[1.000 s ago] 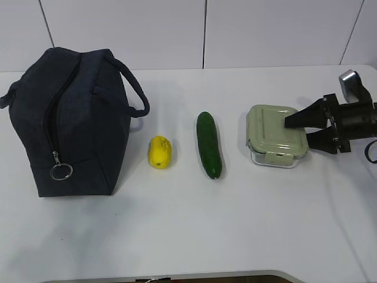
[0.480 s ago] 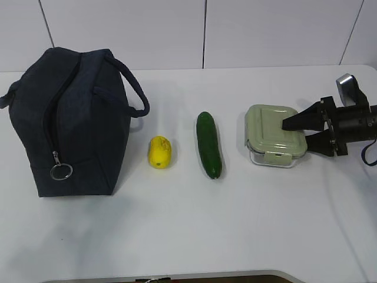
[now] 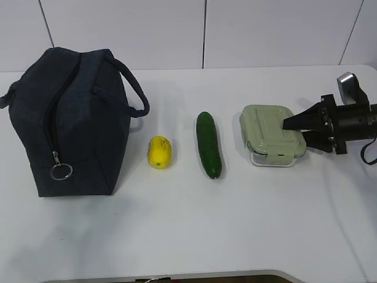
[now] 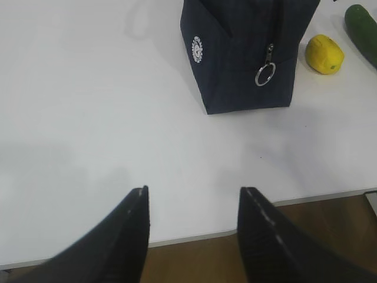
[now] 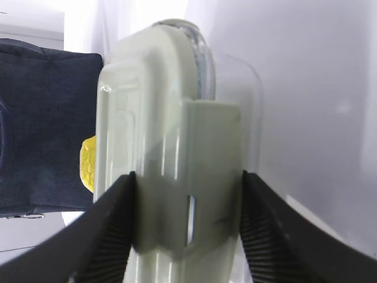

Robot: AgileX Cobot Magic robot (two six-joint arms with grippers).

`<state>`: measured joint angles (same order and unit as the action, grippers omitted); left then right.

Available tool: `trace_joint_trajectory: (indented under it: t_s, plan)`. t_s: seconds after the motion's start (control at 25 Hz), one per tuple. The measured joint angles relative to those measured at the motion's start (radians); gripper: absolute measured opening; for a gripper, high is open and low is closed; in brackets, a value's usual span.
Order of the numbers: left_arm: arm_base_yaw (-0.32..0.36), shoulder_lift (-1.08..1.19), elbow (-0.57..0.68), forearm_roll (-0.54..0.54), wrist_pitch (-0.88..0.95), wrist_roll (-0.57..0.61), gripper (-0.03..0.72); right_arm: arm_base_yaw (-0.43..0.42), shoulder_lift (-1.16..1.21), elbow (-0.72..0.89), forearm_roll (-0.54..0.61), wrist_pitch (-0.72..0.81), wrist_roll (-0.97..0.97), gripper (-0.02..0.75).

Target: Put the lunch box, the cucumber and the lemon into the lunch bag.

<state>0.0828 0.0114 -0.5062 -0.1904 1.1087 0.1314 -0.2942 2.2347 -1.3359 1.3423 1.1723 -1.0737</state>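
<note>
My right pincer [image 3: 294, 131] squeezes the lunch box [image 3: 271, 135] at three o'clock on the table [image 3: 235, 224], far from the lunch bag [image 3: 70, 124] at nine, whose zip looks mostly shut, so the box could slip or bump it.

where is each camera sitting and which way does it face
Exterior: in front of the table, angled down; right pincer at the lunch box.
Left wrist: low at the table's edge, facing the lunch bag; left pincer open.
Right wrist: looks between the fingers clamping the box.
All views show the lemon.
</note>
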Motion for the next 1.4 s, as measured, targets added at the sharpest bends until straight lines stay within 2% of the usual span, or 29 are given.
trace_joint_trajectory:
  t_s: [1.4]
  plan:
    - [0.0,0.0,0.0,0.0,0.0,0.0,0.35,0.002,-0.002,0.0,0.002,0.0,0.076,0.391]
